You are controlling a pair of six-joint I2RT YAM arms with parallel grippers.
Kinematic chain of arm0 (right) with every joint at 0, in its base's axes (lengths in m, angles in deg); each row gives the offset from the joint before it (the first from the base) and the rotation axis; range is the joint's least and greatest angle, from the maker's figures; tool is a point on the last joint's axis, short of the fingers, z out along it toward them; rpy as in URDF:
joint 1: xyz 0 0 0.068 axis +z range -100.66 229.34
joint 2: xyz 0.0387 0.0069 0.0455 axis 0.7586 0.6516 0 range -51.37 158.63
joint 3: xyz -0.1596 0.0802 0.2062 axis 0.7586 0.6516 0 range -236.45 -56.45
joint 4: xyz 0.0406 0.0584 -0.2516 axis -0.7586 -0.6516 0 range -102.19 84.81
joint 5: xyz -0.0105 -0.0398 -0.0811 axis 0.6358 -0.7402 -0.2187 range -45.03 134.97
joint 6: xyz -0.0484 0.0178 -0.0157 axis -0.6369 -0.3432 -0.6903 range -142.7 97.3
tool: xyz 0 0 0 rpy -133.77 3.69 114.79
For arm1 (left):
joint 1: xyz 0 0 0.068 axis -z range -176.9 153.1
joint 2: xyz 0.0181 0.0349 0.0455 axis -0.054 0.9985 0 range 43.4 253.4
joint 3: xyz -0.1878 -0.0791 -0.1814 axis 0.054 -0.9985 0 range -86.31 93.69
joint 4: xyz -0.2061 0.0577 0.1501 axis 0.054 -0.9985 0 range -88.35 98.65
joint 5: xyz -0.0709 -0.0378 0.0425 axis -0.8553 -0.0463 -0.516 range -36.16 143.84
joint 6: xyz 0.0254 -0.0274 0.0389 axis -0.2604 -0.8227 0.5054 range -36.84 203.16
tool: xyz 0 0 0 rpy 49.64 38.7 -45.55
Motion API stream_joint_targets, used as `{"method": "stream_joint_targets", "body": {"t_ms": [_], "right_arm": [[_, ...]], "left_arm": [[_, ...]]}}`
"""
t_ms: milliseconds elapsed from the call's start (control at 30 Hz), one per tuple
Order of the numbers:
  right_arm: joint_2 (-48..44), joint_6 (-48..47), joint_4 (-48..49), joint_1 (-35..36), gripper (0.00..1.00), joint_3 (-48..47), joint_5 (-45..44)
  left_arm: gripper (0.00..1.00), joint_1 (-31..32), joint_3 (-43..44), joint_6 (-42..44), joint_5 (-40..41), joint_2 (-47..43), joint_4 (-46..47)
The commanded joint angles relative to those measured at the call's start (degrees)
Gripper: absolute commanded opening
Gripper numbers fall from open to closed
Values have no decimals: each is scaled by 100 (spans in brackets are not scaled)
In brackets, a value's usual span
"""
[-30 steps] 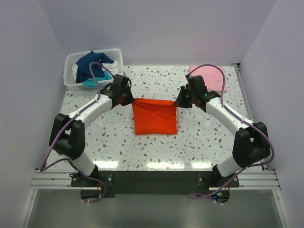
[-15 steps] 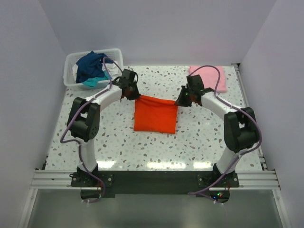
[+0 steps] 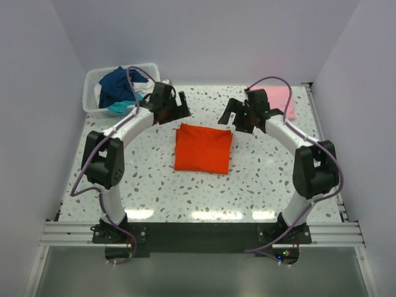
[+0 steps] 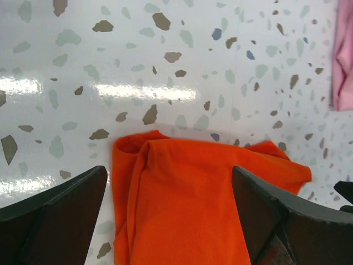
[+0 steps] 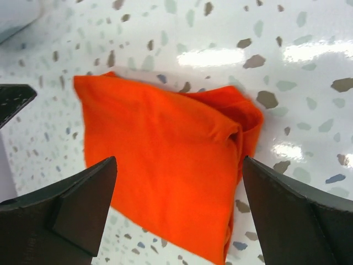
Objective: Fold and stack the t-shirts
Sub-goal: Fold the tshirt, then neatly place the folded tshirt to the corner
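Note:
A bright orange-red t-shirt [image 3: 203, 148] lies folded into a rough square on the speckled table, its far edge a little rumpled. My left gripper [image 3: 181, 110] hangs open just beyond its far left corner, and my right gripper [image 3: 227, 114] hangs open beyond its far right corner. Neither touches the cloth. In the left wrist view the orange shirt [image 4: 193, 204] shows between the wide-apart fingers [image 4: 55, 215] of the left gripper [image 4: 170, 176]. The right gripper [image 5: 179, 165] likewise stands open above the shirt [image 5: 165, 149]. A folded light pink t-shirt [image 3: 281, 99] lies at the far right.
A translucent white basket [image 3: 91, 79] stands at the far left corner, holding a navy shirt [image 3: 120, 83] and a teal one [image 3: 117, 109]. White walls close the table on three sides. The pink shirt's edge [image 4: 343, 66] shows in the left wrist view.
Both grippers have opened and let go of the orange shirt's far corners, then drawn back and apart. The shirt's far edge has dropped onto the table.

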State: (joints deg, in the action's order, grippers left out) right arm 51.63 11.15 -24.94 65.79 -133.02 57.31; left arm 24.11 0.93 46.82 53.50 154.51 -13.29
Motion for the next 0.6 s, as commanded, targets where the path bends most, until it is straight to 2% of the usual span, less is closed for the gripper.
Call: {"method": "stream_joint_targets", "body": {"t_ms": [0,100,267,567], "right_arm": [[-772,43,550,113,99,423,628],[-861,122,718,270,99,644,928],[-432,210,797,306,99,495,946],[817,-141,358,298,99,-498,445]], "left_arm": [[100,-19,-356,65,-597,-660,592],[100,25,-541,4,-984,-574,795],[100,96,-410,-84,-1442,-143,1050],[100,87,91,-84,-1197,1026,1060]]}}
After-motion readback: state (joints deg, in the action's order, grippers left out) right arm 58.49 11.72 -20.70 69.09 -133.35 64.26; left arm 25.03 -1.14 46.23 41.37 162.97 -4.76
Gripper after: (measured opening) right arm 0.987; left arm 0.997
